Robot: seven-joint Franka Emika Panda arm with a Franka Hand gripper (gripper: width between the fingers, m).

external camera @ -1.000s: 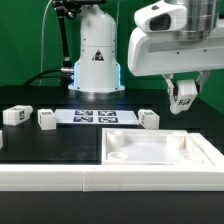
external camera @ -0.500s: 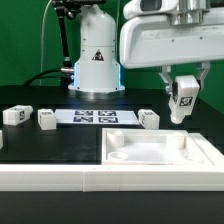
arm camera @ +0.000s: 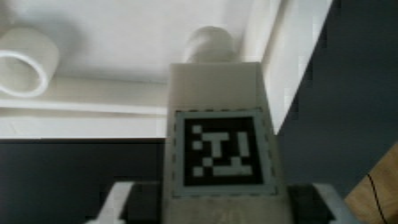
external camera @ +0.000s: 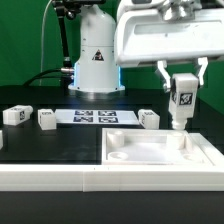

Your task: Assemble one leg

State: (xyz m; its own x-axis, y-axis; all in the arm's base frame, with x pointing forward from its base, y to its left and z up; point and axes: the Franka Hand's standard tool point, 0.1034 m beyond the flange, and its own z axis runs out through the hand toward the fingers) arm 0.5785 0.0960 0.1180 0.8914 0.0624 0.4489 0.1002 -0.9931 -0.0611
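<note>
Wrist view shows your gripper [external camera: 182,82] pinching the leg [arm camera: 222,110], upright just above a corner of the white panel [external camera: 150,166]; lower it off-centre and it could jam against the rim

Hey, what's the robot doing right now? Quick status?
Gripper shut on the leg, held upright. Leg over the white panel's near corner, by a socket; contact unclear. Nothing seen blocking it.

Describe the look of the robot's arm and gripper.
The arm is white with rounded segments, a triangular warning sticker on its column, a blue glow near its foot and black cables. The gripper has a boxy white body and light grey fingers.
</note>
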